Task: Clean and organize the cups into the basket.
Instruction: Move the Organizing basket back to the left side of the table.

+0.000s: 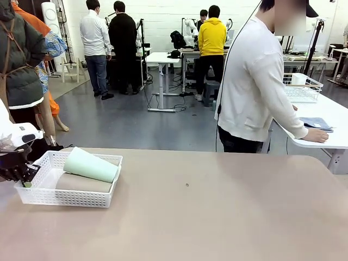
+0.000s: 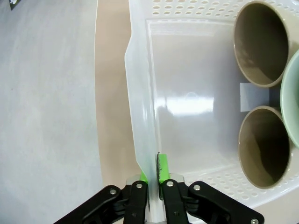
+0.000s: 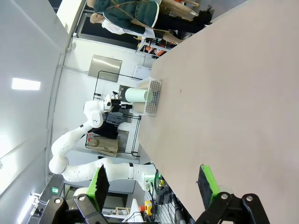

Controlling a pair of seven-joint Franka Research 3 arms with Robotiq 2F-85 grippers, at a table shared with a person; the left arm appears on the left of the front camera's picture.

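The white perforated basket stands at the table's left end. Inside it the mint green cup lies on its side on top of a brown cup. My left gripper is at the basket's left end. In the left wrist view that gripper is shut on the basket's thin side wall. The open mouths of two brown cups and the mint cup's rim face it. My right gripper hangs open above the table, far from the basket, holding nothing.
The tan table stretches right of the basket. A person in a white jacket stands beyond the far edge, hand on a neighbouring white table that carries a wire basket.
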